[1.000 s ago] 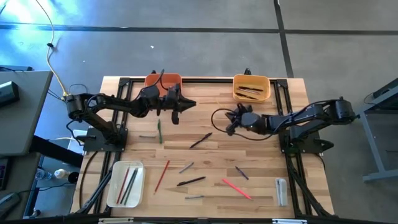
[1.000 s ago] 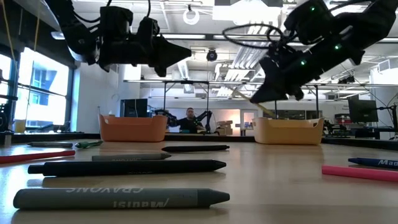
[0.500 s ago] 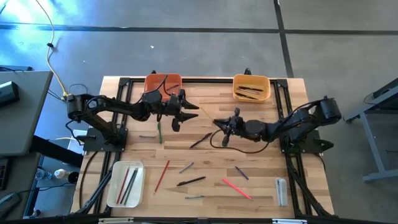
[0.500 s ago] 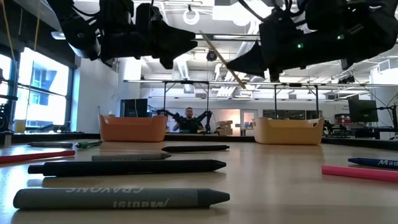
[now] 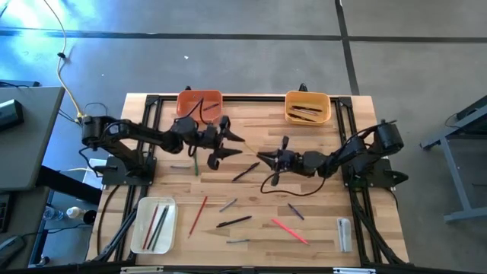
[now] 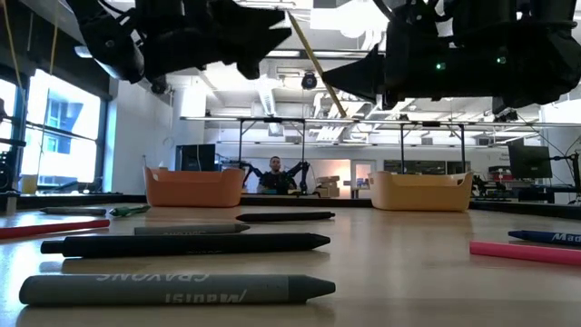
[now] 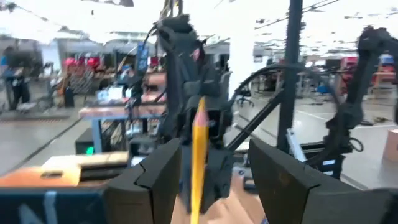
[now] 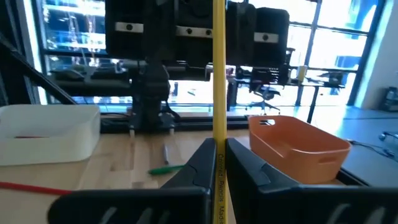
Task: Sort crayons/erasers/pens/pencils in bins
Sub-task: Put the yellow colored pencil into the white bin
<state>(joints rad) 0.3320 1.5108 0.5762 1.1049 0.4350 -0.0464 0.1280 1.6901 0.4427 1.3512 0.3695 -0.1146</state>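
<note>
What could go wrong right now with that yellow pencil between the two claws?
The long yellow pencil is pinched only by the right claw. The left claw stands open around it, so letting go too soon would likely drop it onto the wooden table. The claws are also very close in mid-air and might bump.

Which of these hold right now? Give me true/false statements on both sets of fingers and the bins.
1. The right gripper has its fingers shut on the yellow pencil. True.
2. The left gripper is clamped on that pencil. False: its fingers stand open on either side of it.
3. The white bin holds nothing. False: thin sticks lie in it.
4. The yellow-orange bin holds dark pens. True.
</note>
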